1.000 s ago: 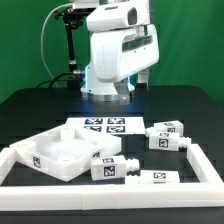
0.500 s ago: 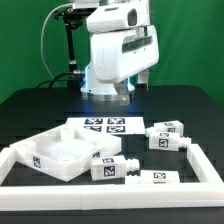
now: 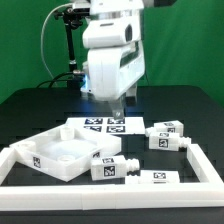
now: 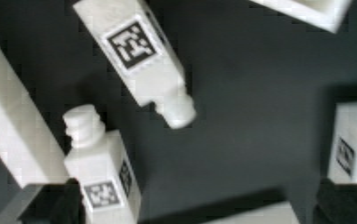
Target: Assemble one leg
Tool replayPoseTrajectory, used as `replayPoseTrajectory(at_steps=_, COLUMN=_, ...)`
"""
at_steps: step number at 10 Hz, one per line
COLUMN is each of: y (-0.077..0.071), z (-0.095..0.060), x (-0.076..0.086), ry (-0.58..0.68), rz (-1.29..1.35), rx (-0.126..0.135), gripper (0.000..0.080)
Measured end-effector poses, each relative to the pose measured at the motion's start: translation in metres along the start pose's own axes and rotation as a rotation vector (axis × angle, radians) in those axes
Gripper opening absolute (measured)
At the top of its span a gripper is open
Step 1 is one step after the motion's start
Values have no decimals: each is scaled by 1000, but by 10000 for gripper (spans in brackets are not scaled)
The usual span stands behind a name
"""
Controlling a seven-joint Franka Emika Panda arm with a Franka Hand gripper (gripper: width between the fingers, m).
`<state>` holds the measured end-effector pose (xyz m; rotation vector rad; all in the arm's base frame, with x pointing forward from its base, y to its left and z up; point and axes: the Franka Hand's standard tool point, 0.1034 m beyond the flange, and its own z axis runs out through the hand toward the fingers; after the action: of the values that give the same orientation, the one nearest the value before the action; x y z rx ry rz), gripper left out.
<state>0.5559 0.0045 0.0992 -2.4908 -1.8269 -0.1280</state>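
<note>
- White legs lie loose on the black counter [image 3: 190, 105]: one leg [image 3: 112, 169] just beside the panel [image 3: 55, 150], another leg [image 3: 158, 177] near it, and two legs [image 3: 166, 135] at the exterior view's right.
- Gripper [image 3: 118, 106] is released and grasps nothing. It hangs above the counter near the marker board [image 3: 105, 125], clear of every leg.
- Wrist view: two legs [image 4: 139, 50] lie apart, neither between the fingers.

Arm [image 3: 110, 55]: glossy white shell, rounded blocky casings, dark seams at joints, bluish tint on lower casing. Thin black cables [image 3: 47, 45] loop behind, at exterior view's left. Gripper [image 4: 178, 203]: dark fingers [image 4: 36, 202], blurred.
</note>
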Motion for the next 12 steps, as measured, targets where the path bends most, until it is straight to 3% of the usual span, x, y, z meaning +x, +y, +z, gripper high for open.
replayPoseTrajectory(at_steps=1, y=-3, z=9, x=-11, ry=-2, rz=18, rx=47, gripper=650)
replayPoseTrajectory(at_steps=5, y=-2, z=11, x=-13, ry=-10, rz=25, rx=40, gripper=650)
replayPoseTrajectory(at_steps=6, y=2, z=20, x=-20, ry=-6, rz=13, rx=18, gripper=650)
replayPoseTrajectory(at_steps=9, y=21, z=56, x=-28, ry=3, rz=24, rx=11, gripper=650)
replayPoseTrajectory(at_steps=10, y=21, z=72, x=-28, ry=7, rz=28, rx=0, gripper=650)
replayPoseTrajectory(at_steps=12, y=15, z=85, x=-25, ry=7, rz=39, rx=17, gripper=650)
